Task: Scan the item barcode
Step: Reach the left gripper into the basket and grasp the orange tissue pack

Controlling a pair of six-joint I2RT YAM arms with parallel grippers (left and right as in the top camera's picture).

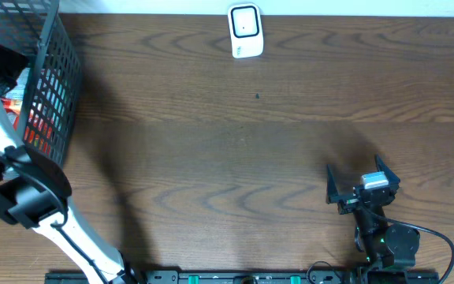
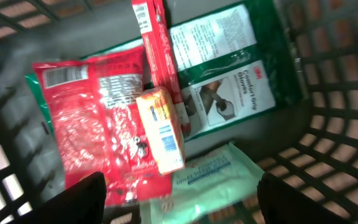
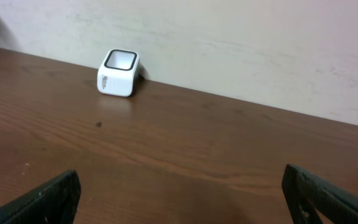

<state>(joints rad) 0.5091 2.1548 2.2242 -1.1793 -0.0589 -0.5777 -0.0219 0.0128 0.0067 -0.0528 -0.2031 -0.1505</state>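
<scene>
Several packaged items lie in the black basket [image 2: 334, 93], seen in the left wrist view. A small orange box [image 2: 160, 127] with a barcode label rests on a red bag [image 2: 86, 124]. Near them are a long red box [image 2: 157, 43], a green 3M pack [image 2: 229, 62] and a pale green pack [image 2: 210, 180]. My left gripper [image 2: 182, 199] hangs open above them, its fingers wide apart and holding nothing. The white scanner [image 1: 244, 30] stands at the table's far edge. My right gripper [image 1: 359, 177] rests open and empty near the front right, facing the scanner [image 3: 119, 73].
The basket [image 1: 50, 87] stands at the table's far left corner, with my left arm [image 1: 22, 189] reaching into it from the front. Its mesh walls close in around the left gripper. Bare wooden tabletop [image 1: 235, 150] lies between the basket, scanner and right gripper.
</scene>
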